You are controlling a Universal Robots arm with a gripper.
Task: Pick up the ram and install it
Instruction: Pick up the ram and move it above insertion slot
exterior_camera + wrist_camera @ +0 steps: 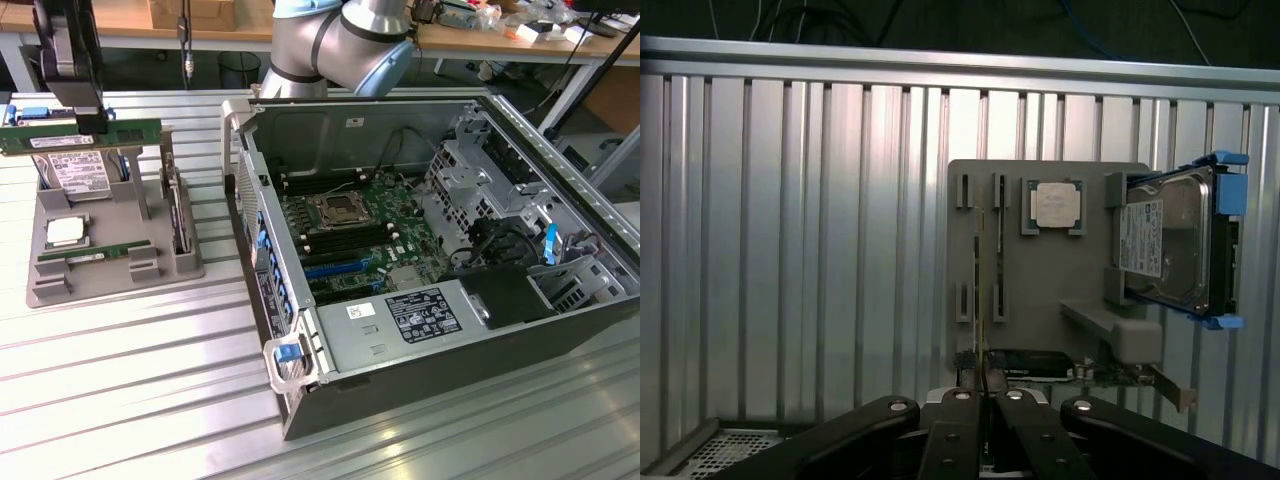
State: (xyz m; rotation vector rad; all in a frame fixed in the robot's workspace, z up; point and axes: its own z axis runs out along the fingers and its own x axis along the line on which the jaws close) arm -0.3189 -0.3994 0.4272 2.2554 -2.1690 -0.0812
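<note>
Black-fingered, the end effector [88, 125] was clenched on the ram [80, 136]. It pinched the strip at its upper long edge, a little past the middle, so the green board hung level with its white label facing out, at about ten o'clock in the exterior view. In the wrist view the strip appeared edge-on, a thin line running out from between the closed fingers. Whether the pads sat on bare board or over a chip could not quite be made out.

The ram looked light, stiff and thin. I judged it fragile at the chips and along the contact edge, so the top edge or the short ends seemed the safest places to hold. A grip that narrow could let the strip pivot if it sat far off centre.

The ram hung apart from the grey holder tray [60, 285] beneath it. At six o'clock from the strip stood the hard drive [70, 172], then the CPU chip [65, 232], then the second ram [85, 256], seated in its slot. The bracketed card [180, 215] stood at the tray's three o'clock side. Further toward three o'clock on the ribbed metal worktop [120, 380] lay the open computer case [560, 200], its motherboard [350, 225] exposed.
</note>
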